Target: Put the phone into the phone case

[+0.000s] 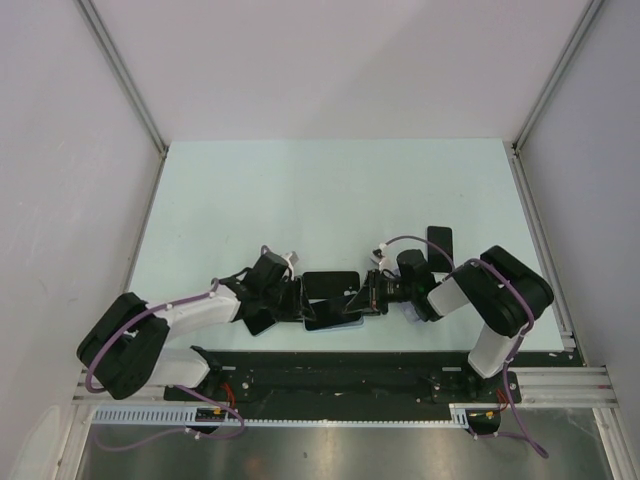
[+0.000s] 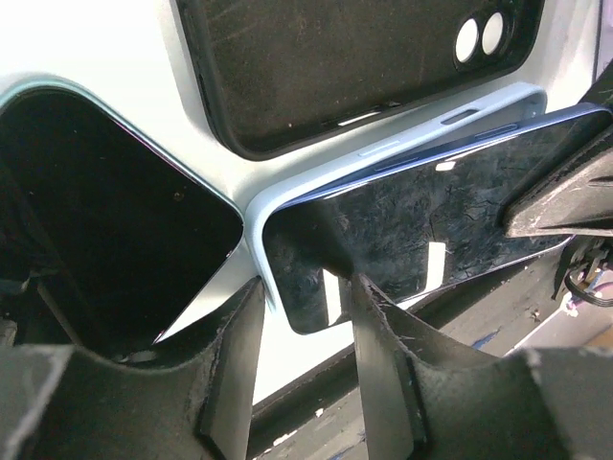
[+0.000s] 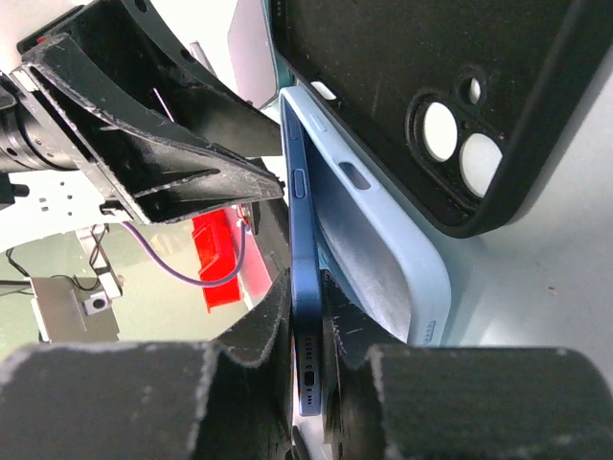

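Note:
A blue phone (image 3: 304, 249) lies tilted, its charging-port end pinched in my right gripper (image 3: 306, 297), which is shut on it. Its far end sits in the pale blue phone case (image 3: 383, 249), while the near end is lifted clear of the case. In the left wrist view the phone (image 2: 421, 211) shows its dark screen. The case (image 2: 273, 206) wraps its left corner. My left gripper (image 2: 306, 287) straddles that corner, one finger on the case rim and one on the screen. From above, both grippers meet at the phone (image 1: 335, 318).
A black case (image 2: 335, 67) with two camera holes lies just behind the pale one. Another dark-screened phone (image 2: 105, 211) lies to the left, by my left fingers. A dark phone (image 1: 440, 243) lies farther back on the right. The table's black front rail (image 1: 330, 370) is close.

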